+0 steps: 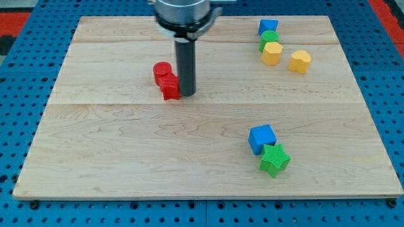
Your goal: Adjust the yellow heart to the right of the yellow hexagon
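While the rod stands near the upper-left middle of the pale wooden counter (pixel 126 157), my tip (pixel 186 94) rests just beside two red plastic blocks, a red cylinder (pixel 163 70) and a smaller red block (pixel 170 89) whose shape I cannot make out; contact looks likely on the tip's left side but is not certain. This tool has no jaws to open or close: it is a plain dark rod, holding nothing. Task items sit well apart from it, toward the view's top right: the yellow hexagon block (pixel 272 53) and, to its right with a small gap, the yellow heart block (pixel 300 61). The heart already lies on the correct side, slightly lower, so I judge only a fine nudge is needed. Obstacles: a blue block (pixel 267 26) and a green block (pixel 269 38) are stacked close above the hexagon, touching or nearly so. A blue cube (pixel 262 138) and green star (pixel 274 159) sit at lower right, off any direct route.
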